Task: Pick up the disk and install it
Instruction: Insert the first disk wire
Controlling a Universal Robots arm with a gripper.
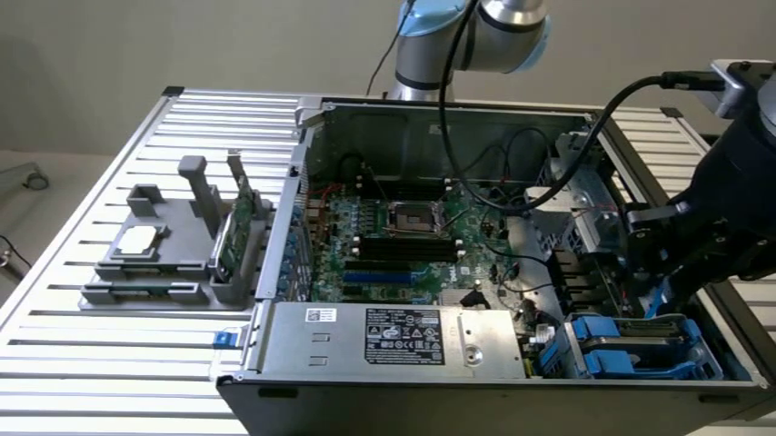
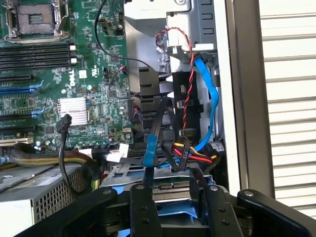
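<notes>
- The fingers (image 2: 142, 210) are set quite wide apart, and nothing sits between them. They look to be holding nothing.
- The disk is down in the blue drive bay inside the open computer case (image 1: 303, 163).
- The step in hand looks like the putting in. The fingers hang over the corner of the case where the blue drive slots (image 1: 631, 350) are, and the slots lie just under them.
- The plug end of the disk faces away from the fingers, toward the green board (image 2: 74, 74).
- Just past the fingertips is a bunch of red, yellow and black wires (image 2: 185, 148). A blue flat cable (image 2: 210, 98) curves down a bit farther on. They are close to the disk, but I cannot tell if any touch it.
- I think this step needs the disk kept straight and lined up with an empty slot, so its blue edges slide in and do not catch.
- I think it also needs a slow, soft push, so the wires do not get pinched.
- Far from the fingers, a grey holder (image 1: 158, 263) on the bench keeps a small silver chip (image 1: 137, 241) and a green card (image 1: 243, 227). These are not part of this job.
</notes>
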